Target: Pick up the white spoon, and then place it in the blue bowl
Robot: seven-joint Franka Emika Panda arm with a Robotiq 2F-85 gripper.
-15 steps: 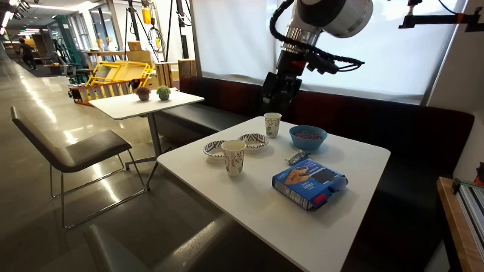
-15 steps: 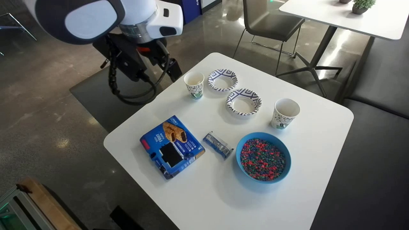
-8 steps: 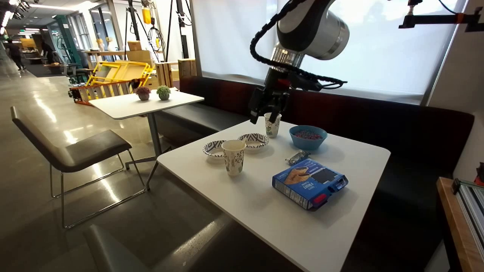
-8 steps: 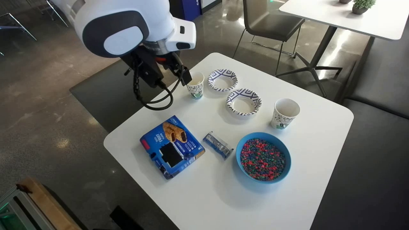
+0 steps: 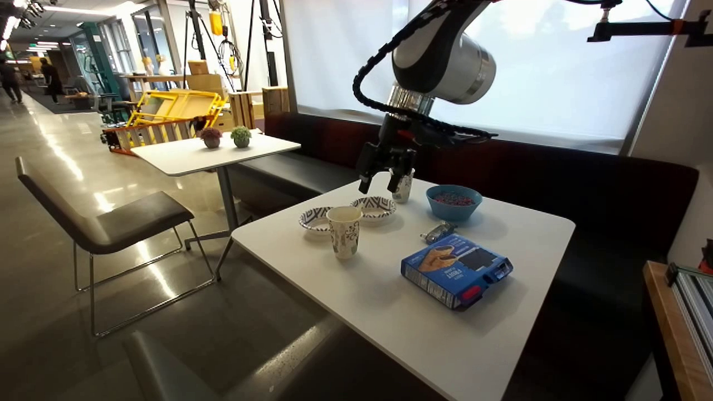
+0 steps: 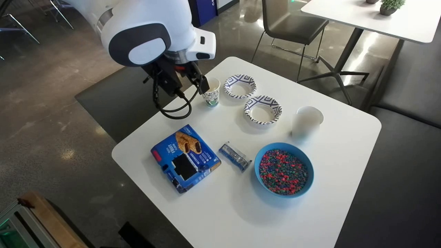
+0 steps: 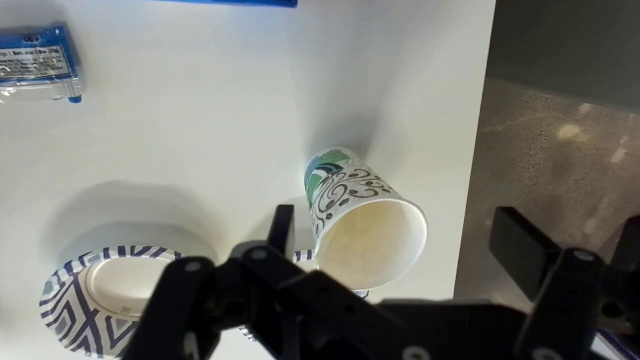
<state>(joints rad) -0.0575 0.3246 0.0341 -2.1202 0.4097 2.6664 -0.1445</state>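
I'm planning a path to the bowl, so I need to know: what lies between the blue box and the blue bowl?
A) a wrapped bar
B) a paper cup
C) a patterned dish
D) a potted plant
A: in both exterior views the wrapped bar lies between the blue box and the blue bowl.

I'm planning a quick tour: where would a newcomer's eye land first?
Probably on the blue bowl of colourful bits, across a wrapped bar from the blue box on the white table. Then the open gripper, a patterned cup showing between its fingers in the wrist view.
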